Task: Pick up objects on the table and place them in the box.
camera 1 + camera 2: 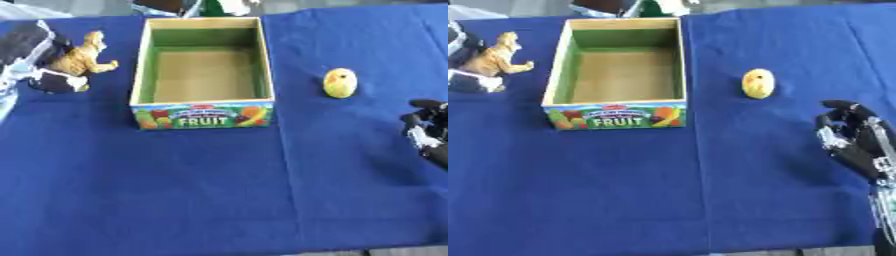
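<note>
Yellow roundish toy (758, 83) lying on the blue cloth (667, 190), to the right of the FRUIT box (614, 116) and apart from its wall, about level with the box's front half. Nearly round, with no clear long axis. Right hand (849, 135) nearer the robot than the toy and further right of the box, well clear of it, fingers curled partway in and holding nothing. So: toy ahead and to the left of those fingers, between hand and box. Left hand (31, 47) to the left of the box, seemingly wrapped around a tan animal figure (83, 55). Right hand likely better placed for the toy. Box interior bare.
</note>
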You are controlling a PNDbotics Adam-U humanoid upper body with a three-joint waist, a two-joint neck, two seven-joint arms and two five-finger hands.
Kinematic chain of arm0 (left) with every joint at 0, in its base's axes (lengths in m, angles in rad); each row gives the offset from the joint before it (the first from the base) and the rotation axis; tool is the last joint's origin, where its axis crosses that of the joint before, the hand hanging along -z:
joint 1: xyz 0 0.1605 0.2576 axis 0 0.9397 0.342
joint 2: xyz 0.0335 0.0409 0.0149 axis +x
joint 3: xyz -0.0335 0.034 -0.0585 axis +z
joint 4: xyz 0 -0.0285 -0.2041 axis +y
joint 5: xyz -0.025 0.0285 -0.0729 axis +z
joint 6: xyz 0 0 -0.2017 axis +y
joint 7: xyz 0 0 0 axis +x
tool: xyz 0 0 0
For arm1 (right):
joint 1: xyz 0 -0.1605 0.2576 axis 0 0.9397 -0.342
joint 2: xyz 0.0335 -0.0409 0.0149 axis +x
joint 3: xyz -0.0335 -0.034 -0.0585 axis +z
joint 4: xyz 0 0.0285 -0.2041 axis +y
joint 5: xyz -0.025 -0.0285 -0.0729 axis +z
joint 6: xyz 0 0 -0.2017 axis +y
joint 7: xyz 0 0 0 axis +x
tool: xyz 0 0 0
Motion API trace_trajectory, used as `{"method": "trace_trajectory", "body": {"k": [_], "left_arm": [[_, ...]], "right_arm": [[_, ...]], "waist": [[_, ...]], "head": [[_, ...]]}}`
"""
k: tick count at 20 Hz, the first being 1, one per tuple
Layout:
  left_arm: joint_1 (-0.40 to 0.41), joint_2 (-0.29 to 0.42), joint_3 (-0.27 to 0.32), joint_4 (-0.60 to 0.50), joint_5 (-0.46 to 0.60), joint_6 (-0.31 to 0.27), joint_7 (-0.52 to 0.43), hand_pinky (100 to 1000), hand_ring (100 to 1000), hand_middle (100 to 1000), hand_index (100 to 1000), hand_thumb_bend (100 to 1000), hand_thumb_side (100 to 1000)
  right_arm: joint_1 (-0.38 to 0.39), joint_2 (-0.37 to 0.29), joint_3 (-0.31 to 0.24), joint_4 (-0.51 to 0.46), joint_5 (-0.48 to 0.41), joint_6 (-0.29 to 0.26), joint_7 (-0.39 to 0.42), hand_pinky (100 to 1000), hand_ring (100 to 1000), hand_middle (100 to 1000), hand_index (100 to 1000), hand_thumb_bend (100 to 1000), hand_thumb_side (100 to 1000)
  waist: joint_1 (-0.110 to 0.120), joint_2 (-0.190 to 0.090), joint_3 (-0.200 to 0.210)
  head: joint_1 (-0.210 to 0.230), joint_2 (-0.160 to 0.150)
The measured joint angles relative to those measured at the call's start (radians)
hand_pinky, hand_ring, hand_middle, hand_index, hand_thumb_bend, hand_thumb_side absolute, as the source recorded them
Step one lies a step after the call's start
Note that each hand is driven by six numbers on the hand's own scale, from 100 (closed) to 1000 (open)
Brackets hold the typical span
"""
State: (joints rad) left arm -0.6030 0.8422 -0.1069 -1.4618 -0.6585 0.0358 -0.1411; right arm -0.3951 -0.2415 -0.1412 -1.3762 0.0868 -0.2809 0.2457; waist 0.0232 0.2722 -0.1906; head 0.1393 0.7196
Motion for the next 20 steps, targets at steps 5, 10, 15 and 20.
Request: {"method": "trace_trajectory", "body": {"k": [5,10,15,20], "left_arm": [[-0.124,-0.002,-0.034,-0.063,-0.001,-0.005,-0.042,434,187,107,249,381,221],[-0.237,-0.071,-0.101,-0.045,-0.039,-0.045,-0.087,445,199,116,258,382,218],[-0.289,-0.159,-0.156,0.032,-0.098,-0.09,-0.108,463,227,143,283,400,202],[-0.295,-0.223,-0.191,0.1,-0.155,-0.133,-0.117,481,257,173,312,429,197]], "right_arm": [[0.0,0.0,0.001,0.0,0.0,-0.001,0.003,550,690,507,762,123,270],[-0.001,0.001,0.012,0.001,0.0,-0.004,0.014,550,690,507,761,121,269],[-0.011,0.01,0.025,0.001,0.0,-0.007,0.026,551,691,508,760,117,269],[-0.019,0.019,0.032,0.0,-0.001,-0.007,0.041,552,692,509,758,115,269]], "waist": [[-0.001,-0.01,-0.007],[-0.003,-0.01,-0.026],[-0.004,-0.005,-0.045],[0.002,0.0,-0.062]], "head": [[0.002,0.0],[0.009,-0.001],[0.019,-0.009],[0.026,-0.02]]}}
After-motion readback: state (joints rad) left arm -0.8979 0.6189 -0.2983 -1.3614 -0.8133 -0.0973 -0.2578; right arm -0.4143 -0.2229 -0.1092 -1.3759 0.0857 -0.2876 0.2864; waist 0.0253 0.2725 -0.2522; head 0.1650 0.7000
